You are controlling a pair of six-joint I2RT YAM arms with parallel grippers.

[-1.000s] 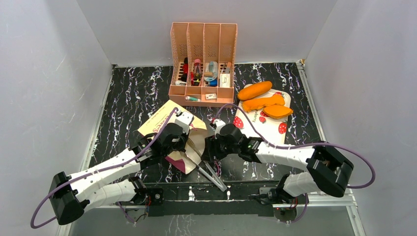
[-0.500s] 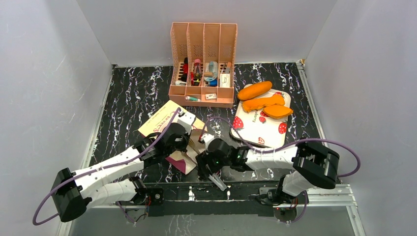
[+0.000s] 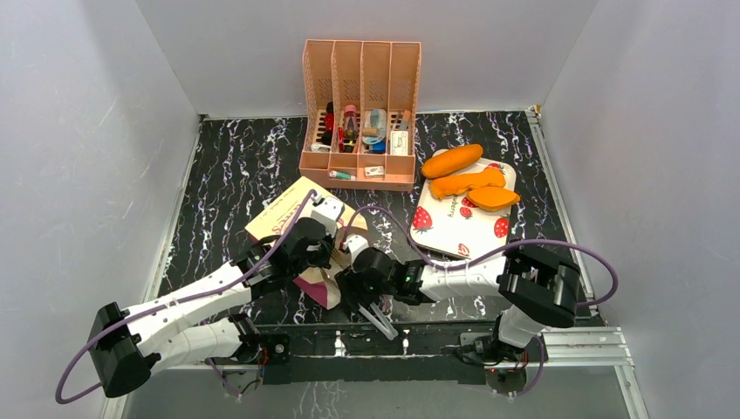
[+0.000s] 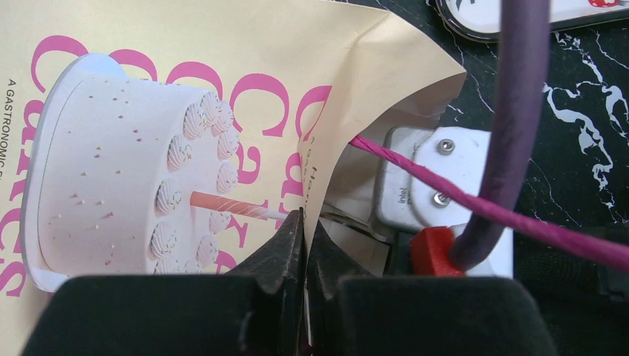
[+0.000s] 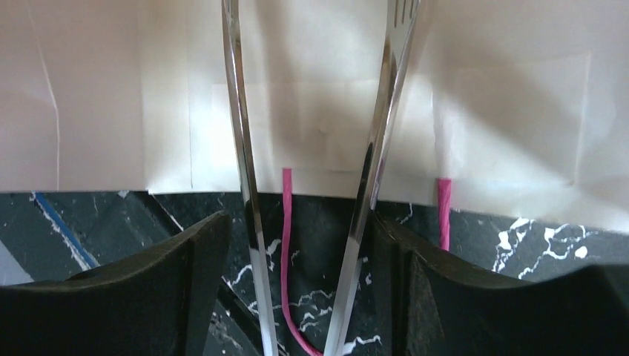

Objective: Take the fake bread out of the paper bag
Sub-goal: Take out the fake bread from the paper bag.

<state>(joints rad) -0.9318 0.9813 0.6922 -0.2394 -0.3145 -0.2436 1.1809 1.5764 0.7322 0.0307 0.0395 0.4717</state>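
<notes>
The paper bag [image 3: 284, 214] lies flat on the table with its "Cakes" face [image 4: 185, 74] up. My left gripper [image 3: 325, 259] [image 4: 304, 222] is shut on the edge of the bag's mouth and holds it up. My right gripper [image 3: 356, 292] [image 5: 300, 222] is part open around metal tongs [image 5: 241, 148], whose spread arms reach into the bag's pale inside [image 5: 319, 89]. A pink cord handle [image 5: 285, 215] hangs between the tong arms. No bread shows inside the bag. Three pieces of fake bread sit on the strawberry tray [image 3: 454, 231]: an oval roll [image 3: 452, 161], a knobbly stick [image 3: 467, 182] and a bun [image 3: 493, 197].
A peach organiser [image 3: 359, 113] with small items stands at the back centre. The tongs' rear end [image 3: 387, 327] sticks out towards the table's near edge. Grey walls close in the left, right and back sides.
My right arm has swung left and nearer the bag's mouth, carrying the tongs into it. The left gripper has kept its hold on the bag's edge.
</notes>
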